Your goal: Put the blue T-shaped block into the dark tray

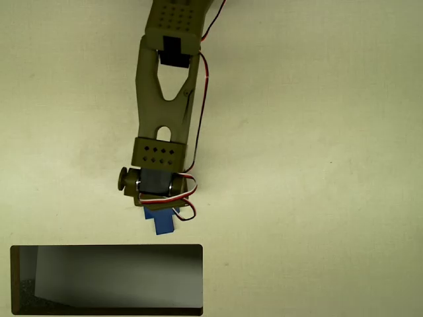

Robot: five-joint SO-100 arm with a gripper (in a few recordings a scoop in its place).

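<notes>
Where the olive-green arm (165, 99) ends in the overhead view, the blue T-shaped block (160, 218) pokes out from beneath the wrist, a flat solid-blue piece with square corners and a matte face. Only its lower part shows, a wider band with a narrower stub pointing toward the dark tray (106, 280). It sits just above the tray's upper rim, apart from it, over the right half of the tray.

The gripper (158, 208) is hidden beneath its own wrist housing and a grey-blue motor body, so how wide its fingers stand and whether they clasp the block cannot be told; the block lies directly under that spot.

Red, white and black wires (192, 191) loop beside the wrist, just above the block. The tray is a wide shallow rectangle with rounded corners, dark inside with a paler grey sheen and a thin brownish rim. Everything rests on a pale cream table (317, 165) with a faintly mottled surface.
</notes>
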